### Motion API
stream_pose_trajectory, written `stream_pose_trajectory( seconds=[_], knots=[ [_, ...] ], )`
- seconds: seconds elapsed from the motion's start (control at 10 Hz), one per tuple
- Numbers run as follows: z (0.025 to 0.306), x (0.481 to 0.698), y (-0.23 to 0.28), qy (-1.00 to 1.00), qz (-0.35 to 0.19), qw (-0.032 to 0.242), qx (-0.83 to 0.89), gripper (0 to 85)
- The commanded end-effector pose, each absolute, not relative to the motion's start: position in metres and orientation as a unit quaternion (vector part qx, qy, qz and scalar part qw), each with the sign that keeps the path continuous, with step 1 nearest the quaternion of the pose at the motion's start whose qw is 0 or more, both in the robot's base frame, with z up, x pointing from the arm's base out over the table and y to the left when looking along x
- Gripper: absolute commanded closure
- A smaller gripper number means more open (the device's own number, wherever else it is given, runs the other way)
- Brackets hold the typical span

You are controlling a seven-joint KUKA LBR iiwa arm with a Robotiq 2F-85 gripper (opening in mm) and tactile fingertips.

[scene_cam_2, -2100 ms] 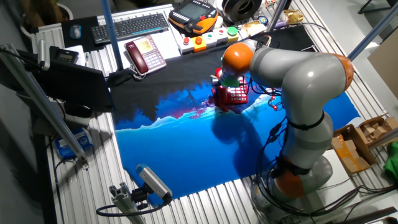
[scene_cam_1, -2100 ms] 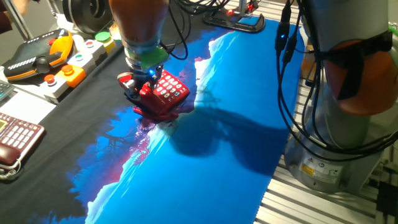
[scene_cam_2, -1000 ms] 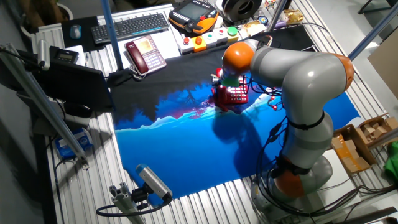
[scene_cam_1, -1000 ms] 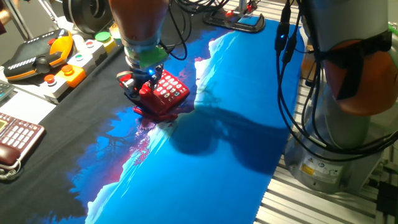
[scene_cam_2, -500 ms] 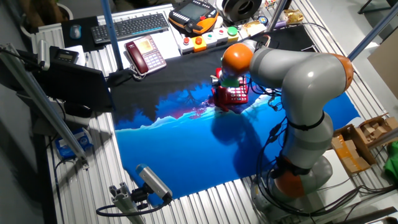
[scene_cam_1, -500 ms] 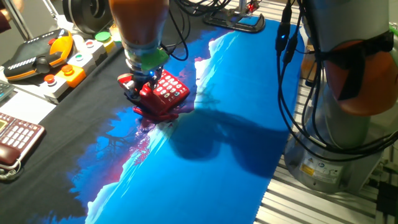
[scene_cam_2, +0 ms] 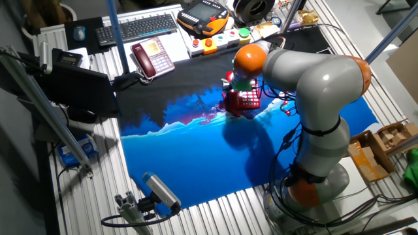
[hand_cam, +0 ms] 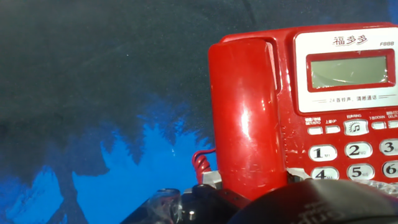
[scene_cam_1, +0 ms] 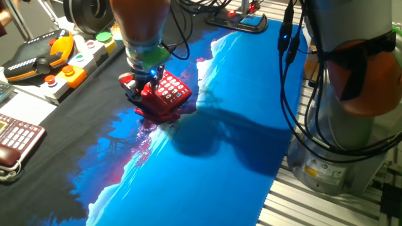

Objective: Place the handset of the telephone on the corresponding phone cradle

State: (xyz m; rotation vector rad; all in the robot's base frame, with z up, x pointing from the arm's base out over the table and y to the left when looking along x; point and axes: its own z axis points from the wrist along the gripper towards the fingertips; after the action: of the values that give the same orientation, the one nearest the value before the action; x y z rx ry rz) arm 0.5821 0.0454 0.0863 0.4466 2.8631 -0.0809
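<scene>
Resting along the phone cradle [hand_cam: 277, 68] at centre frame, the handset [hand_cam: 247, 112] appears seated; gripper [scene_cam_1: 139, 88] jaws are about half open, most likely holding something. Risk: a careless withdrawal snags the coiled cord [hand_cam: 200, 163], unseating it.

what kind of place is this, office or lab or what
Most likely a robotics lab workbench, not an office: an aluminium-profile table, an orange teach pendant beside a box of big push buttons, and the arm working over the red telephone.

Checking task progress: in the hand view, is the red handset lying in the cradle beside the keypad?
Yes, the handset lies along the left side of the telephone, next to its white keys and grey display.
</scene>
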Motion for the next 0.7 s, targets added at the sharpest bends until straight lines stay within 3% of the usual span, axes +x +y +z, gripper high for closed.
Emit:
stream_pose_trajectory(
  seconds=[0.0,0.2,0.6],
  knots=[
    [0.0863,0.5820,0.0456,0.980,-0.033,0.121,0.153,84.3],
    [0.0863,0.5820,0.0456,0.981,-0.029,0.120,0.150,84.3],
    [0.0894,0.5808,0.0450,0.978,-0.031,0.142,0.153,84.3]
  ],
)
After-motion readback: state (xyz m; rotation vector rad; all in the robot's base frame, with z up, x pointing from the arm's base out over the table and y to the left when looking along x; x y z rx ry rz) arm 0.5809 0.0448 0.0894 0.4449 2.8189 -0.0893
